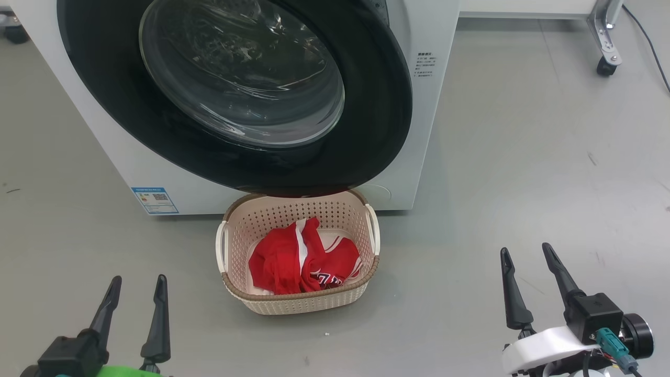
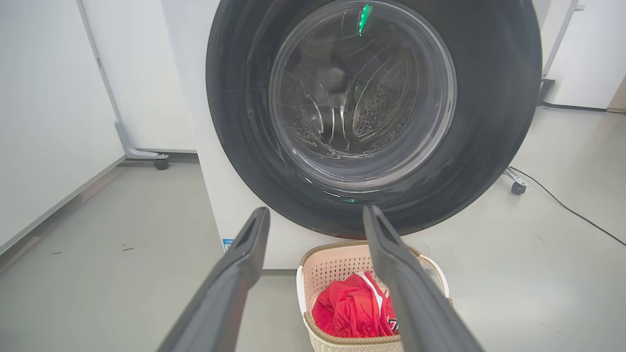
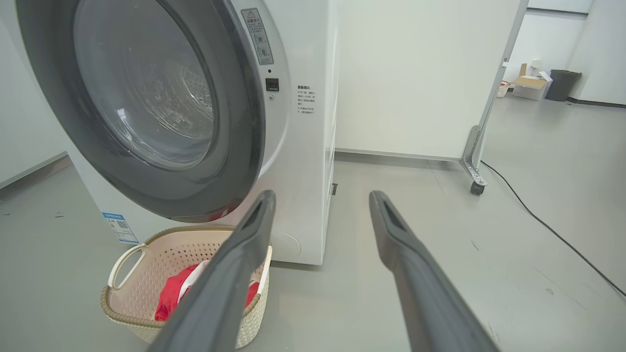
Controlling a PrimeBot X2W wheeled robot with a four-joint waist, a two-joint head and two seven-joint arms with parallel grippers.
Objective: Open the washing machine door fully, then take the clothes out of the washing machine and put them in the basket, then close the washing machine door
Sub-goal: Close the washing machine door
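The washing machine (image 1: 434, 104) is white, and its round black washing machine door (image 1: 366, 104) stands partly open, the steel drum visible through the glass. On the floor right below the door stands the cream basket (image 1: 298, 296), holding the red clothes (image 1: 293, 262). My left gripper (image 1: 138, 279) hovers open and empty at the basket's near left. My right gripper (image 1: 525, 249) is open and empty off to the basket's right. In the left wrist view my open fingers (image 2: 234, 274) frame the door (image 2: 489, 98) and the basket (image 2: 313, 327). The right wrist view shows the basket (image 3: 117, 303) at lower left.
Grey floor lies all around. A white panel on a metal leg with a caster (image 1: 606, 65) stands behind the machine on the right, and a black cable (image 1: 649, 42) runs across the floor there. Boxes and a dark bin (image 3: 562, 83) sit far back.
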